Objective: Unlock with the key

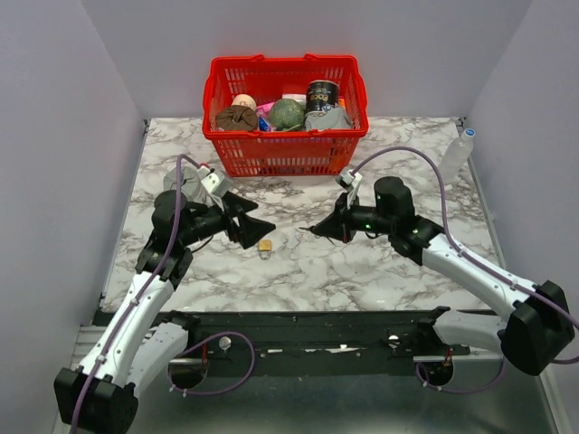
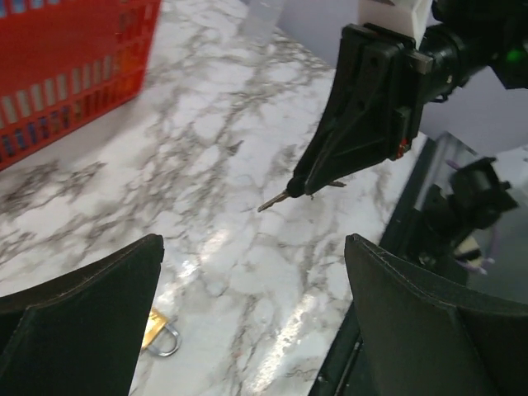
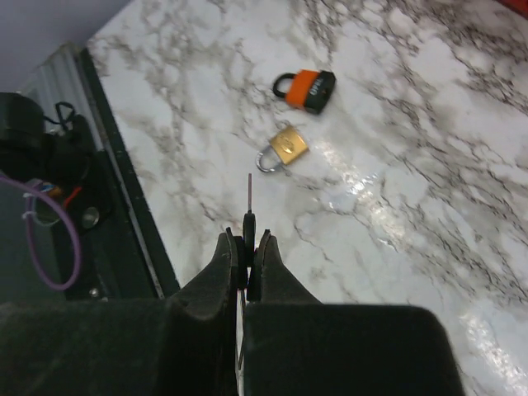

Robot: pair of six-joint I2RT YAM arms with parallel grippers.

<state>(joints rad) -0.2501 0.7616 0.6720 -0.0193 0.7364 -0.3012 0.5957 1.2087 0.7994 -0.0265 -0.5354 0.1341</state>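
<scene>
My right gripper (image 1: 317, 229) is shut on the black head of the key (image 3: 249, 224). Its thin metal blade points left, above the marble table, toward the small brass padlock (image 3: 285, 147). The orange-and-black padlock (image 3: 309, 88) lies just beyond the brass one. In the left wrist view the right gripper (image 2: 301, 186) shows with the key blade (image 2: 272, 200) sticking out. My left gripper (image 1: 258, 217) is open and empty, with wide-apart fingers (image 2: 82, 313) above the brass padlock (image 2: 157, 334). In the top view the brass padlock (image 1: 265, 245) lies between the two grippers and the orange padlock is hidden.
A red basket (image 1: 285, 154) with several items stands at the back middle and also shows in the left wrist view (image 2: 66, 82). A clear bottle (image 1: 457, 155) stands at the back right. A grey cloth (image 1: 188, 181) lies by the left arm. The table's black front rail (image 3: 124, 198) is close.
</scene>
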